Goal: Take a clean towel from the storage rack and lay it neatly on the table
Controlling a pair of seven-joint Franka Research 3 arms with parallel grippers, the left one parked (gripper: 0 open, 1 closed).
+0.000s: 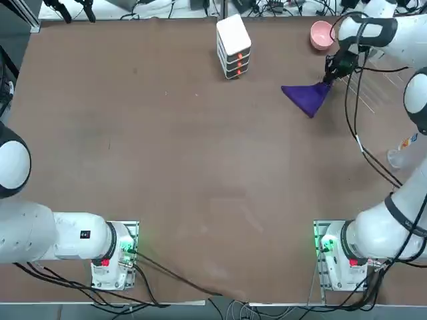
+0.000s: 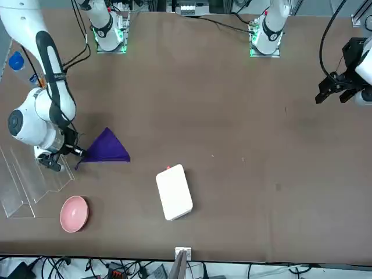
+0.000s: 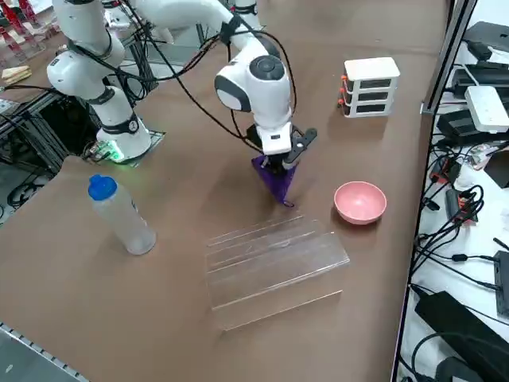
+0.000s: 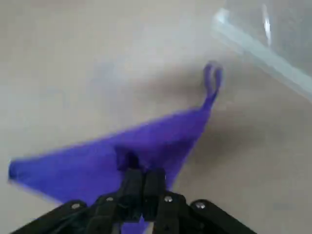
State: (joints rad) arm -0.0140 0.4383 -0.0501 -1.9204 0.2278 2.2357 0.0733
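Currently, the right pincer (image 4: 143,178) is pinching the purple towel (image 4: 141,146) between closed fingers, the cloth lying in folds with one looped corner sticking out. The towel is lying on the brown desk (image 1: 200,167), just beside the clear acrylic rack (image 3: 270,267). A pink bowl (image 3: 360,202) is sitting near the rack, and the white stacked box (image 1: 233,47) is standing apart from the towel.
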